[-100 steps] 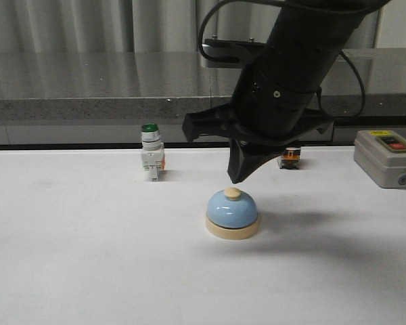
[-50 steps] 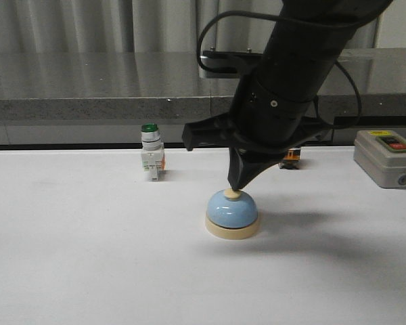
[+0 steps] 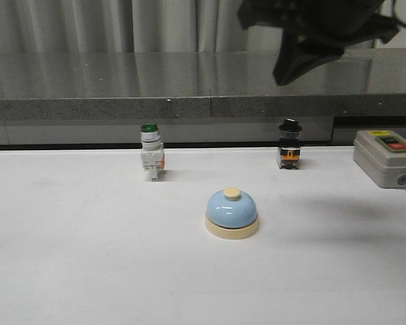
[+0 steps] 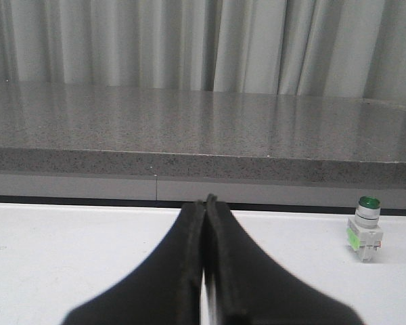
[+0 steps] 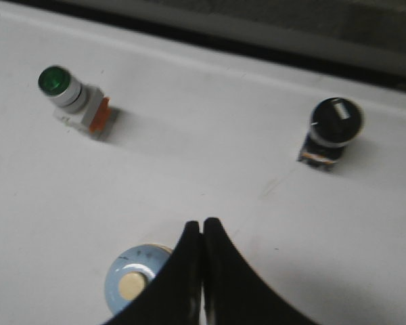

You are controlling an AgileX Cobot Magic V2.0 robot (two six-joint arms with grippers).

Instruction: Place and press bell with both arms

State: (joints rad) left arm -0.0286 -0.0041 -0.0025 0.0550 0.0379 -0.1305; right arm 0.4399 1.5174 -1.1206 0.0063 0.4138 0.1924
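Now bell (image 3: 232, 213) on table (image 3: 88, 257), right pincer (image 5: 201, 227) closed above, left pincer (image 4: 204, 206) closed, both empty.

The bell (image 3: 232, 213) has a smooth, softly glossy pale-blue dome, with a matt cream base and button. The table (image 3: 88, 257) is matt white and smooth. The far ledge (image 3: 122, 88) looks like polished speckled grey stone, reflecting the cloth curtain (image 3: 88, 24) behind. The green-capped switch (image 3: 151, 160) looks plastic, its cap shiny. The right gripper (image 5: 202, 227) and left gripper (image 4: 206, 203) are matt black.
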